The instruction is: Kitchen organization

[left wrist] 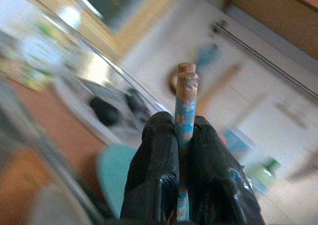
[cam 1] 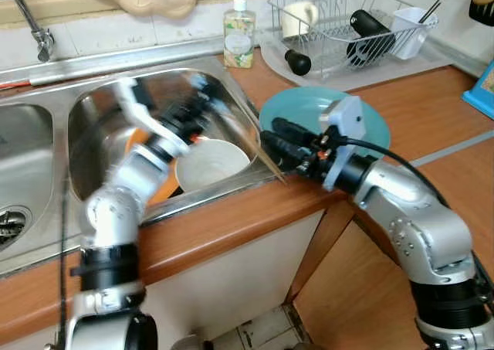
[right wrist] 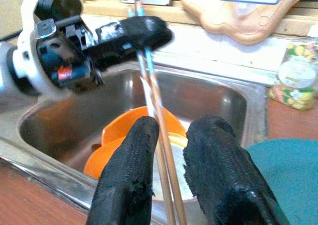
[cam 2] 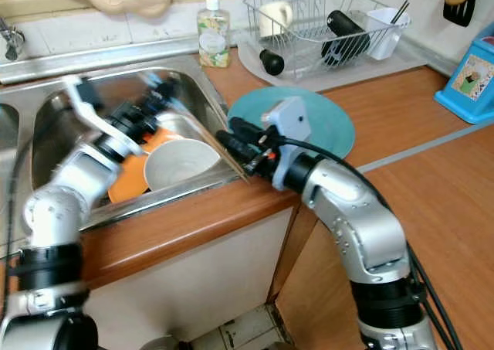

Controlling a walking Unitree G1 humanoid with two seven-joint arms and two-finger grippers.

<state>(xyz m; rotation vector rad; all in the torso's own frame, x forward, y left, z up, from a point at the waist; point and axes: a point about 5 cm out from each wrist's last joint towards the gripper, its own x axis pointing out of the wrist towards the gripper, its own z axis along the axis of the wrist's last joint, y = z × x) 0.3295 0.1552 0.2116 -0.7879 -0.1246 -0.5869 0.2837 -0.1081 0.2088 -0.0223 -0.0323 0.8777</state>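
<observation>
Wooden chopsticks (right wrist: 158,115) hang over the steel sink (cam 1: 93,110), pinched shut in the left gripper (left wrist: 183,150); the right gripper (right wrist: 171,160), fingers parted above them, would not touch them when closing.

Home kitchen: sink (cam 1: 46,95), dish rack (cam 1: 347,25).

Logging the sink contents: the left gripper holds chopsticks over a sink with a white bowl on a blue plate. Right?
Not quite: in the right wrist view, the plate under the white bowl is orange, not blue. The left gripper does hold the chopsticks over the sink.
</observation>
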